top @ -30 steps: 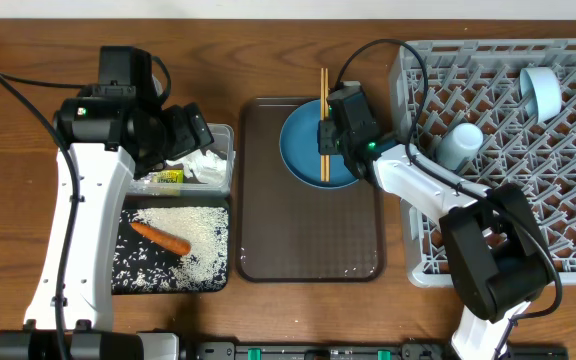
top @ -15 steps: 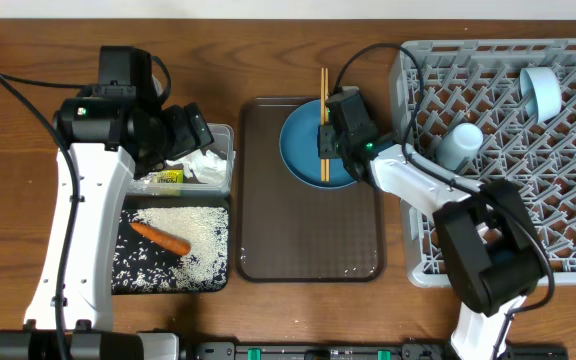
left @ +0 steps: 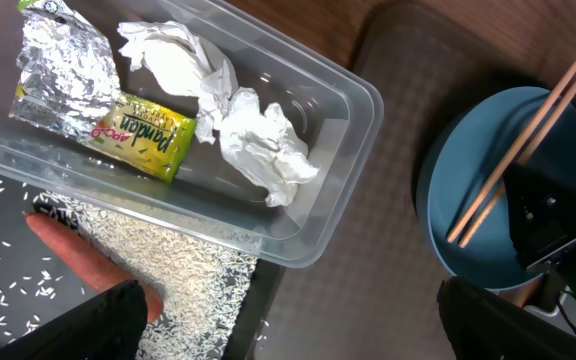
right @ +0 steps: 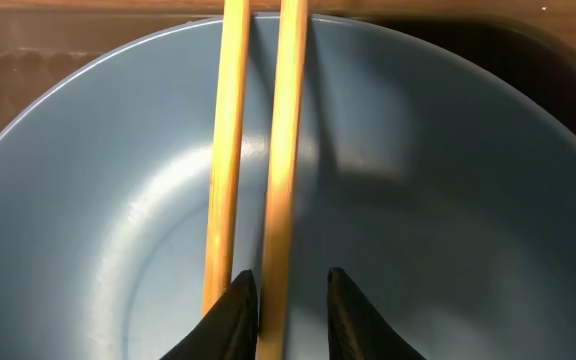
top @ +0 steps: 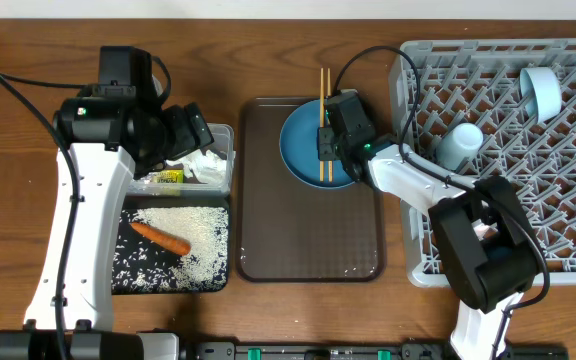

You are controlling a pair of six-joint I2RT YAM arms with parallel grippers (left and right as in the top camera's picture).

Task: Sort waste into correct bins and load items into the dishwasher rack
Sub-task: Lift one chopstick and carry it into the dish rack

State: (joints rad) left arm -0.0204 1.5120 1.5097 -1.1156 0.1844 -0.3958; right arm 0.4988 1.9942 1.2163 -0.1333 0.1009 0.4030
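Two wooden chopsticks [top: 323,85] lie side by side across the round blue plate [top: 298,150] on the brown tray. My right gripper [top: 325,150] is low over the plate. In the right wrist view its fingers straddle the right-hand chopstick [right: 283,120]: one finger sits between the two sticks and the other stands a little clear, so the right gripper [right: 290,276] is narrowly open. My left gripper [top: 193,128] hangs wide open and empty above the clear tub [left: 358,110], which holds the foil wrapper [left: 63,85] and white napkins [left: 238,130]. The carrot piece [top: 160,237] and rice [top: 203,225] lie in the black tray [top: 118,280].
The grey dishwasher rack [top: 568,200] fills the right side, with a light blue cup [top: 543,90] and a pale cup [top: 460,145] among its pegs. The brown serving tray [top: 308,230] lies between the bins and the rack. A few rice grains sit on the brown tray near the black tray.
The right gripper's jaws have narrowed a little around the chopstick and it has moved slightly down. The left arm has not moved.
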